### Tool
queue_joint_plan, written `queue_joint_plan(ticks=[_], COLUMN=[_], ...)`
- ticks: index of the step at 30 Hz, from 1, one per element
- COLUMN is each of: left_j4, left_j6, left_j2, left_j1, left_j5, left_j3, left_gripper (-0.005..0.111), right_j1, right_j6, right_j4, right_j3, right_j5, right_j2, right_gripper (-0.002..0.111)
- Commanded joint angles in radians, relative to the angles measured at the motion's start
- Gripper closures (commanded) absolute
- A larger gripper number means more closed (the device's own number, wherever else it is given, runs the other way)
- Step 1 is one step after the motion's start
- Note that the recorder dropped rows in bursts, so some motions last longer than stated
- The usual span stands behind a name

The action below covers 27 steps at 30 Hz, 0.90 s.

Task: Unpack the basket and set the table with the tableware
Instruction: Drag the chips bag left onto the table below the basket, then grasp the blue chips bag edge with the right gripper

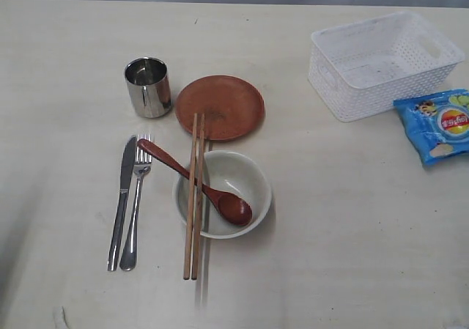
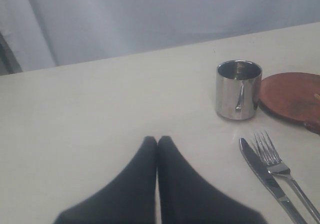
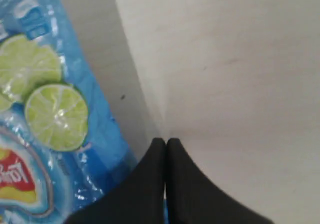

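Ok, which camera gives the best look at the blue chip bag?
The exterior view: nearly the whole chip bag lies on the table beside the basket. The right wrist view catches only a cropped close-up of its lime print; the left wrist view misses it entirely.

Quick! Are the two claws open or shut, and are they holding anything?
Left claw: shut, holding nothing.
Right claw: shut, holding the edge of the blue chip bag.
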Motion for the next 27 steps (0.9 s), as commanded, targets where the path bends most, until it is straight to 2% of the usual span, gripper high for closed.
queue_joint_plan(ticks=[1, 4, 12, 16, 22, 25, 27], left_j4=[-0.009, -0.009, -0.009, -0.009, -0.009, -0.009, -0.009], left_j6=[0.0, 0.0, 0.0, 0.0, 0.0, 0.0, 0.0], left_j2=[-0.003, -0.003, -0.003, -0.003, -0.003, -0.003, -0.003], left_j1=[0.002, 0.002, 0.002, 0.002, 0.002, 0.002, 0.002], left_j5=[-0.001, -0.001, -0.001, -0.001, -0.001, -0.001, -0.001], left_j3=[0.002, 0.002, 0.002, 0.002, 0.002, 0.002, 0.002], left_gripper=[0.107, 0.107, 0.107, 0.107, 0.107, 0.107, 0.107], right_j1=[0.049, 0.11, 0.301, 0.34, 0.341, 0.339, 0.339], right_j6=[-0.024, -0.053, -0.116, -0.117, -0.112, -0.067, -0.008], right_j4=[0.021, 0.06, 0.058, 0.058, -0.007, -0.039, -0.055], right_j3=[0.131, 0.187, 0.238, 0.238, 0.24, 0.24, 0.24], right_j5=[-0.043, -0.025, 0.213, 0.206, 0.097, 0.079, 0.041], right_j2=[-0.129, -0.188, -0.204, -0.246, -0.329, -0.334, -0.33], right_gripper=[0.109, 0.109, 0.109, 0.109, 0.107, 0.088, 0.067])
